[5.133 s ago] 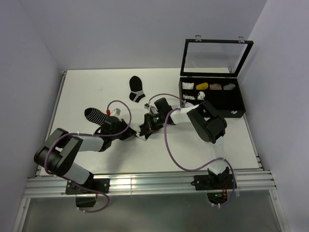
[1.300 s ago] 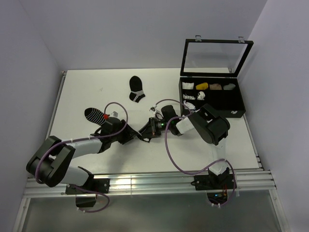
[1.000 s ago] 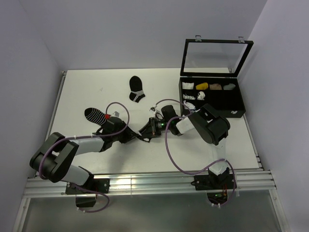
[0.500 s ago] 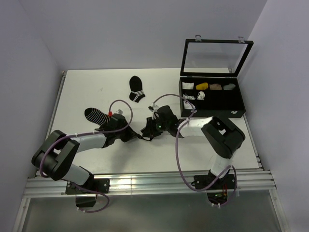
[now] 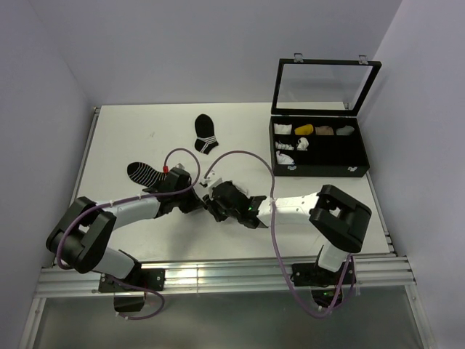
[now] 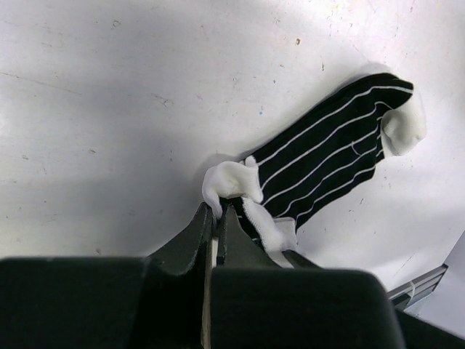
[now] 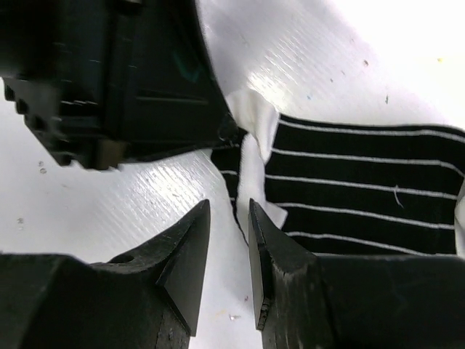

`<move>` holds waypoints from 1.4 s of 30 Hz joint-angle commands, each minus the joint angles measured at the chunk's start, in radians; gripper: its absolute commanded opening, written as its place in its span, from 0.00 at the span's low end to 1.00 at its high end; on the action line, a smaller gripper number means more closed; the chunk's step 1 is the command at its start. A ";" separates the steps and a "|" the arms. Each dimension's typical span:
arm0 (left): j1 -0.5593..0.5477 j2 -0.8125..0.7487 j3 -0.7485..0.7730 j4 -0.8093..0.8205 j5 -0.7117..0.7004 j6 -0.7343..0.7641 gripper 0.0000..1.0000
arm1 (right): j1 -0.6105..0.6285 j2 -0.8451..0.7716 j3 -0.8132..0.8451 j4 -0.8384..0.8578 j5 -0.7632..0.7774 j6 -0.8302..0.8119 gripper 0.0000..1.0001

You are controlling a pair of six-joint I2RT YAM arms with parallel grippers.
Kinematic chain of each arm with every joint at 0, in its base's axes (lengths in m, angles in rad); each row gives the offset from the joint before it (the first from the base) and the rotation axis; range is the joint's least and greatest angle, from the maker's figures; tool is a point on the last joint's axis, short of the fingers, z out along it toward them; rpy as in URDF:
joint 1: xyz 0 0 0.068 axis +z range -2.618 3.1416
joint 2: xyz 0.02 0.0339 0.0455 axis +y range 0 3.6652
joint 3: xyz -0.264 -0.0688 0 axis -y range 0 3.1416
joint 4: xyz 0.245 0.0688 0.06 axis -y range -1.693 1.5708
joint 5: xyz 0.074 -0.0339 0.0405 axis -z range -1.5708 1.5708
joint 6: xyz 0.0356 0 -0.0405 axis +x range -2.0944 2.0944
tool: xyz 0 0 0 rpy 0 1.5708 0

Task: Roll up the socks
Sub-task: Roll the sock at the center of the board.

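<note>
A black sock (image 6: 334, 160) with thin white stripes and a white toe lies flat on the white table in both wrist views. White fabric (image 6: 232, 182) bunches at its near end. My left gripper (image 6: 216, 209) is shut on that white edge. The right wrist view shows the same sock (image 7: 363, 182), with my right gripper (image 7: 229, 205) open at its white border (image 7: 254, 145) and nothing clamped. The left gripper's black body (image 7: 145, 73) sits just beyond. From above, both grippers (image 5: 202, 203) (image 5: 213, 197) meet at mid-table and hide this sock.
A black sock with white bands (image 5: 205, 134) lies at the back centre. A striped black sock (image 5: 144, 172) lies left, beside my left arm. An open black compartment box (image 5: 320, 169) with small rolled items stands at the right.
My left gripper has shut on the sock's white edge. My right gripper has let go and opened, and it has turned.
</note>
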 commanded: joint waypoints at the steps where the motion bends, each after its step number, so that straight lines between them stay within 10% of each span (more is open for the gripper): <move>1: -0.004 -0.017 0.029 -0.047 -0.014 0.022 0.00 | 0.036 0.038 0.053 0.004 0.132 -0.068 0.35; 22: -0.004 -0.037 0.037 -0.070 -0.009 0.013 0.00 | 0.061 0.206 0.133 -0.116 0.229 -0.054 0.45; 27: -0.004 -0.063 0.038 -0.073 -0.014 -0.008 0.01 | 0.059 0.228 0.136 -0.133 0.224 -0.054 0.18; 29: -0.004 -0.081 0.031 -0.068 -0.029 -0.031 0.07 | 0.059 0.228 0.133 -0.128 0.208 -0.049 0.00; 37: 0.001 -0.282 -0.093 -0.050 -0.150 -0.159 0.64 | -0.028 0.118 0.009 -0.009 -0.042 0.006 0.00; 42: -0.001 -0.398 -0.192 0.056 -0.152 -0.192 0.74 | -0.145 0.072 -0.062 0.096 -0.283 0.076 0.00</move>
